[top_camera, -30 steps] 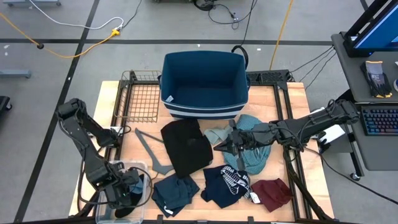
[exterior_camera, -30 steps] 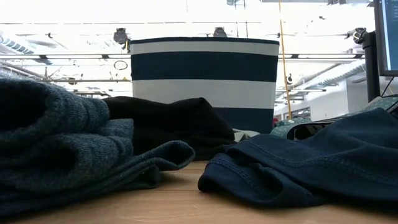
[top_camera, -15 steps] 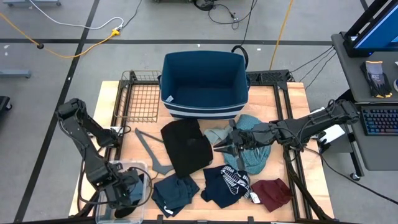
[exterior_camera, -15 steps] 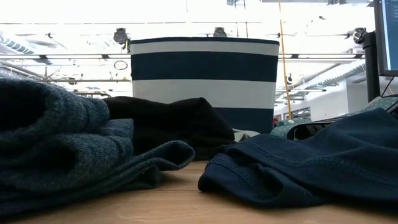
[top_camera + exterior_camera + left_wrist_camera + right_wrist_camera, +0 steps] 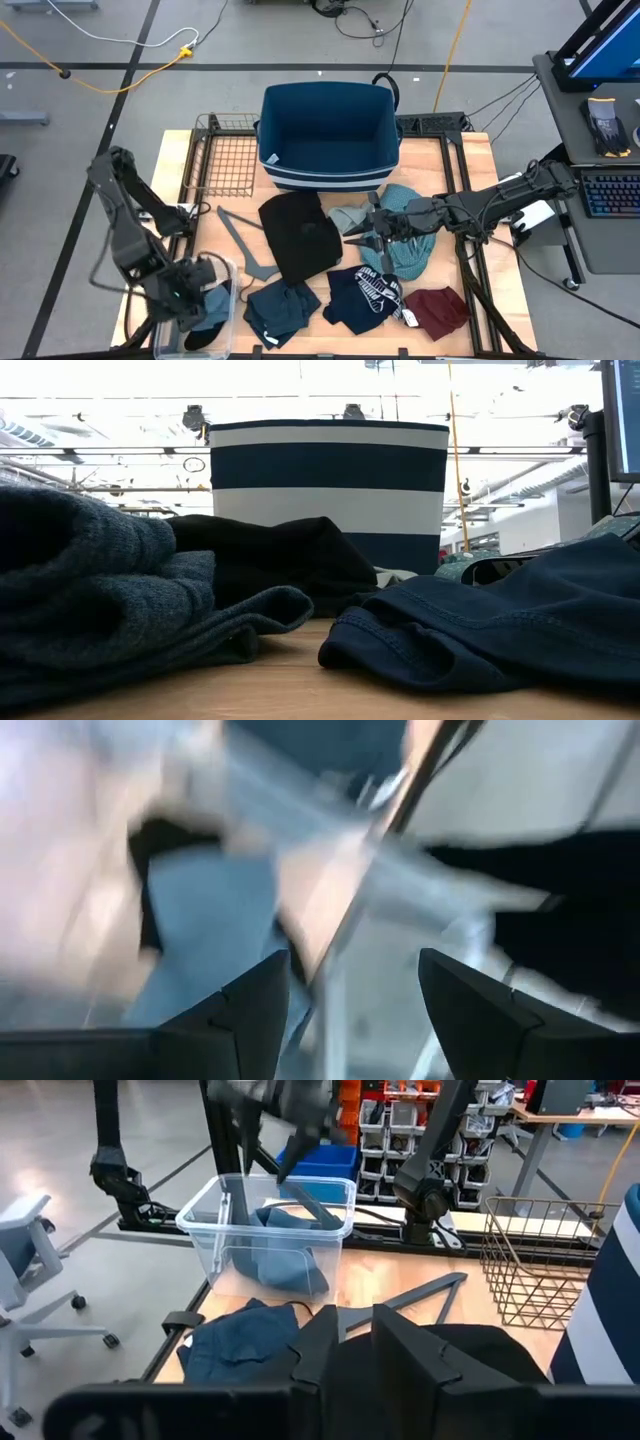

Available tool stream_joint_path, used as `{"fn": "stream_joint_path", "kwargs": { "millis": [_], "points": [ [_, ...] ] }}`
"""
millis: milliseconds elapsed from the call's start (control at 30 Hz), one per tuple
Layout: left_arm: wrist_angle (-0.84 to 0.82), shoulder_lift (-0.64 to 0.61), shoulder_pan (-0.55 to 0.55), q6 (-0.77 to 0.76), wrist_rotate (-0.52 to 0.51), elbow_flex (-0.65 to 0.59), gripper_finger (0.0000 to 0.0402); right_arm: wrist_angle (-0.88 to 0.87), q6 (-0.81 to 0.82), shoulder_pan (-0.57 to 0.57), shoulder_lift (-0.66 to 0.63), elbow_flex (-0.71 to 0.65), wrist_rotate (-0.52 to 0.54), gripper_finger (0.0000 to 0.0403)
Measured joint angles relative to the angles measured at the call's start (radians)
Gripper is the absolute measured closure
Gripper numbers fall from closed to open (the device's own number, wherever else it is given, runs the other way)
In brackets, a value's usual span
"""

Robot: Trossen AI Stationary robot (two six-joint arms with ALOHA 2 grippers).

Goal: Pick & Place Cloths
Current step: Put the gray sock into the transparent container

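The left end effector (image 5: pixel 195 292) hangs half open, holding nothing, over the clear bin (image 5: pixel 226 268) at the tabletop's near left, where a blue cloth (image 5: pixel 285 1260) lies: a drop seemingly just made. The right end effector (image 5: pixel 362 238) sits nearly closed mid-tabletop by the teal checked cloth (image 5: pixel 408 252). Next comes another grasp.

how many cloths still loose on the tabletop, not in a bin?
6: black cloth centre, pale green cloth beside it, teal checked cloth right, dark teal cloth, navy printed cloth and maroon cloth along the front. More may be hidden.
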Motion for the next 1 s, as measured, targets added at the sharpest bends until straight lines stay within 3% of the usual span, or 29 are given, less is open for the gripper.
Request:
{"fn": "stream_joint_path", "kwargs": {
  "millis": [267, 533, 833, 1000],
  "points": [
    [0.006, -0.126, 0.002, 0.192, -0.35, 0.071, 0.0176, -0.057, -0.027, 0.01, 0.025, 0.001, 0.053, 0.0349],
    [0.075, -0.231, 0.053, 0.455, -0.56, 0.071, 0.0176, -0.172, -0.057, 0.01, 0.068, 0.002, 0.053, 0.0349],
    [0.183, -0.309, 0.163, 0.747, -0.541, 0.071, 0.0176, -0.306, -0.084, 0.001, 0.089, 0.001, 0.052, 0.0349],
    [0.188, -0.334, 0.232, 0.832, -0.518, 0.071, 0.0176, -0.385, -0.081, -0.021, 0.096, 0.0, 0.051, 0.0349]
  ]
}}
